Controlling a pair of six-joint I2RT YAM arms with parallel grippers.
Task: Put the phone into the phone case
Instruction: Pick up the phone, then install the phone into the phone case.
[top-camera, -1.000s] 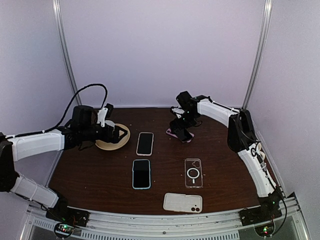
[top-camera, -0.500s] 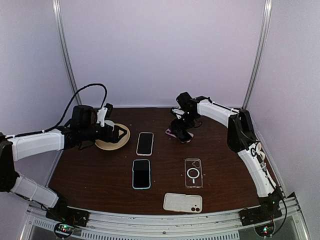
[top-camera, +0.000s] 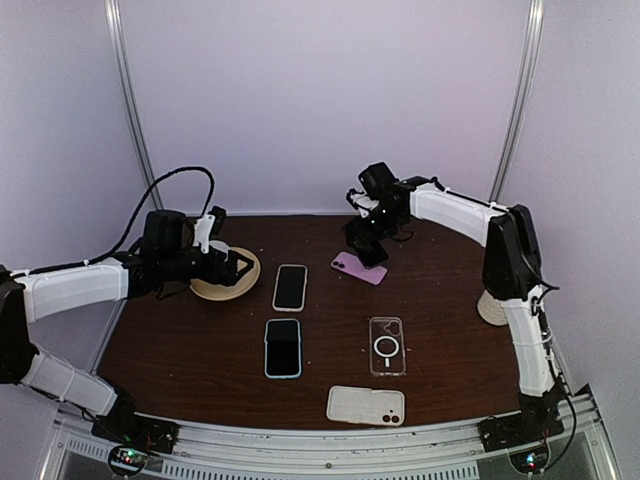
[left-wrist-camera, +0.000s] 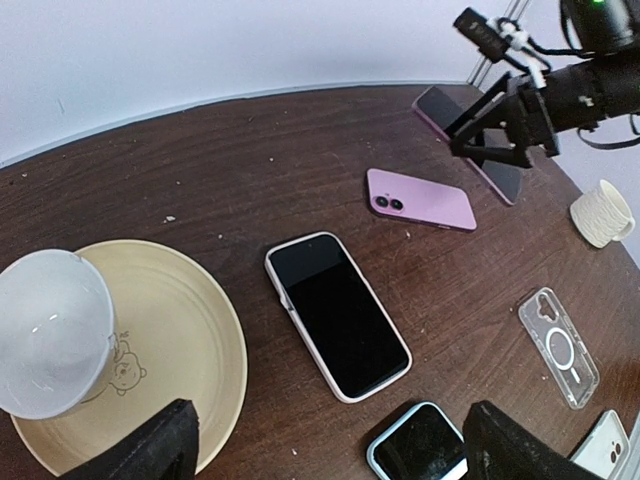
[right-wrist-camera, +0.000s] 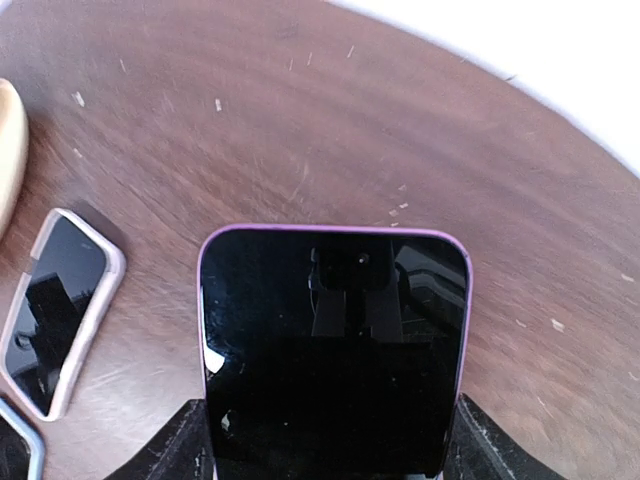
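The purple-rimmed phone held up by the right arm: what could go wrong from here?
The right jaws pinch only the side edges of the purple-rimmed phone, tilted above the table. A slip could drop it onto the wood. Several candidates lie about: a clear case, a white piece and a pink piece, both back up. The arm might choose one that doesn't fit.

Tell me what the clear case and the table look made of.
The table looks like brown wood or veneer, low sheen: streaky grain shows in the right wrist view. The clear case is probably glossy transparent plastic: the table shows through it.
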